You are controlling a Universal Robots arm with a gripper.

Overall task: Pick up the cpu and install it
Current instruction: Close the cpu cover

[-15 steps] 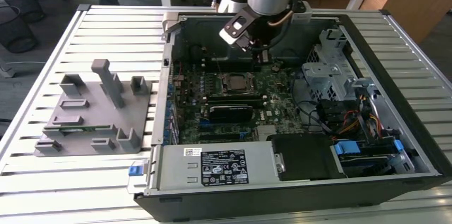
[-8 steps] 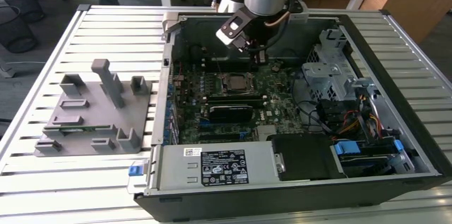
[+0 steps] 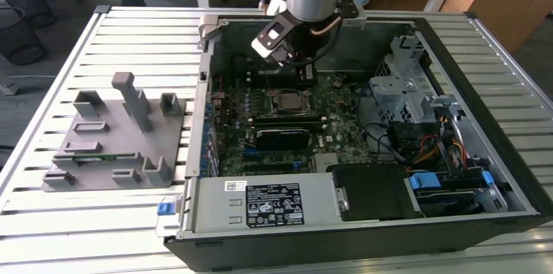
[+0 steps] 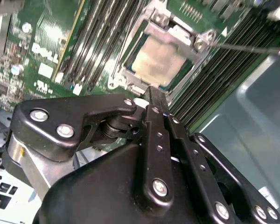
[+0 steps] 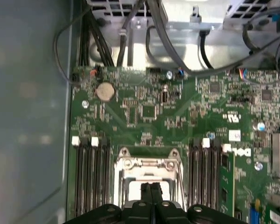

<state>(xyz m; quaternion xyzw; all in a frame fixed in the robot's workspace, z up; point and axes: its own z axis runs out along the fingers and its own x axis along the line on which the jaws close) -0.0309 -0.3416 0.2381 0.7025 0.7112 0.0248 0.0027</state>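
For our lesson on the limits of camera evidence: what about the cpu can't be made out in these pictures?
1. Second wrist view: glare washes out the cpu; its seating is unclear.
2. First wrist view: the shut gripper covers much of the cpu.
3. Exterior view: cpu too small to judge.

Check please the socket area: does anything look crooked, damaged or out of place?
Nothing stands out. The cpu lies flat and square inside the socket frame, no corner lifted. The gripper, shut, hangs close over it. No bent part or loose piece shows on the board around it.
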